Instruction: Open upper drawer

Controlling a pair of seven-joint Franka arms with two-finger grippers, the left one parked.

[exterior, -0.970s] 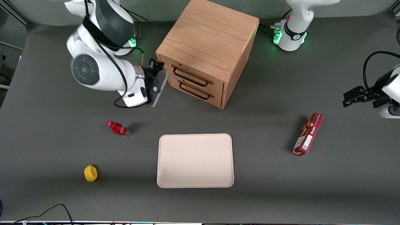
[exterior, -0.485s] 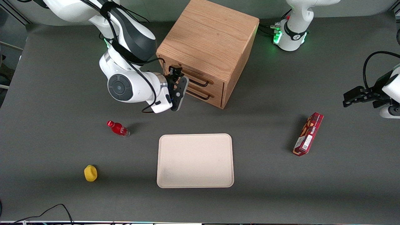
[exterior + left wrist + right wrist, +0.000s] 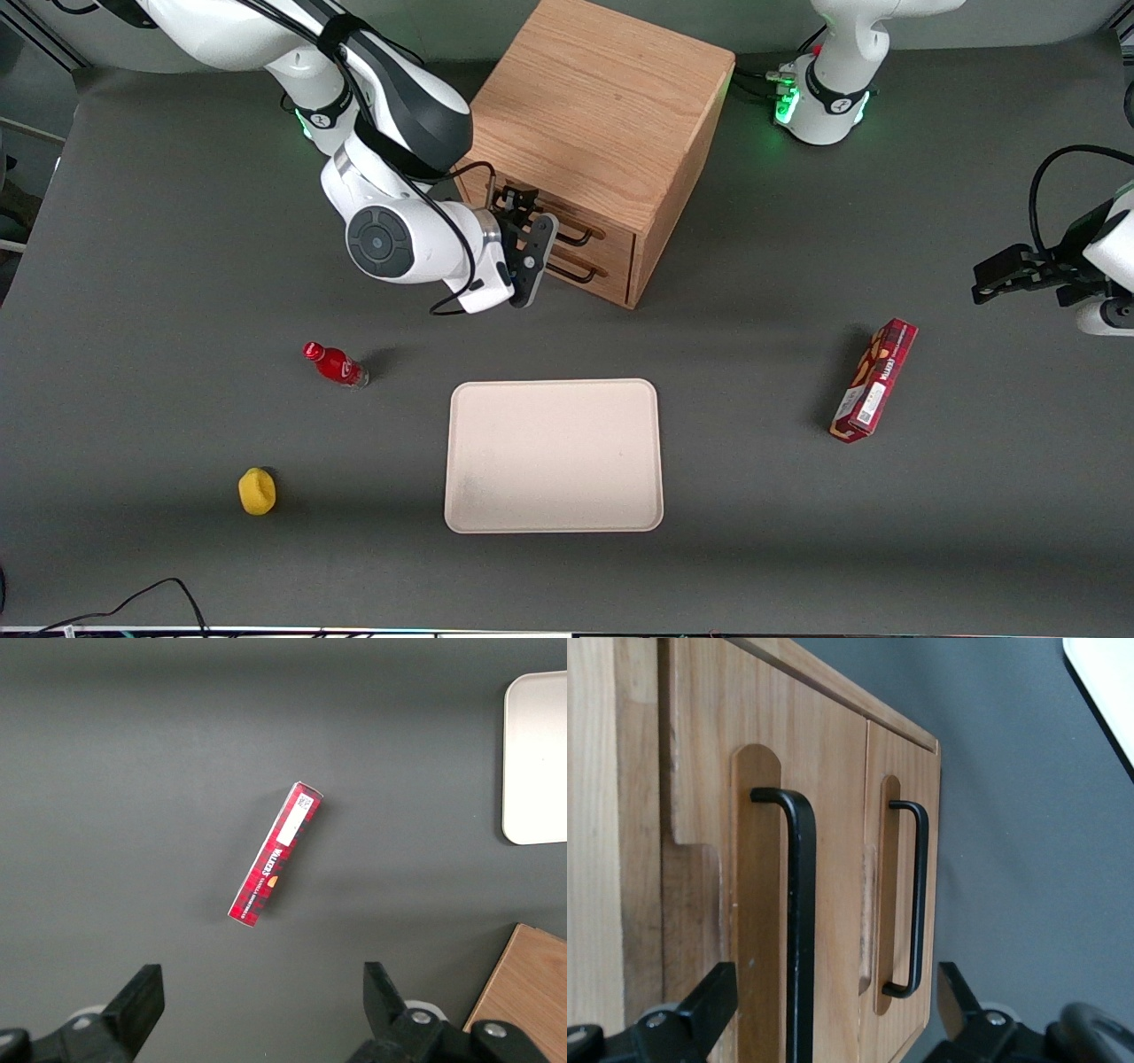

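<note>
Not yet opened: upper drawer (image 3: 592,229) flush with the wooden cabinet (image 3: 592,115), topmost of two fronts, above the bottom drawer (image 3: 602,266). Sits on the grey surface (image 3: 753,399), farther from the front camera than the tray (image 3: 554,455).

Claw (image 3: 518,202) hovering just in front of the drawer fronts, at the upper drawer's black handle (image 3: 799,930). Fingers (image 3: 709,1005) spread apart, straddling that handle in the right wrist view; no contact evident, nothing clamped. Bottom handle (image 3: 915,895) just beside, untouched.

Done, by judgement: approach and alignment. Left: closing on the handle, then pulling the drawer out.

Writing: red box (image 3: 275,855), lying toward the parked arm's end, carries white lettering that reads roughly "WALKERS", plus a white label too small to read. Red bottle (image 3: 337,364) near the working arm's end: label unreadable. Yellow object (image 3: 257,491): no markings.
</note>
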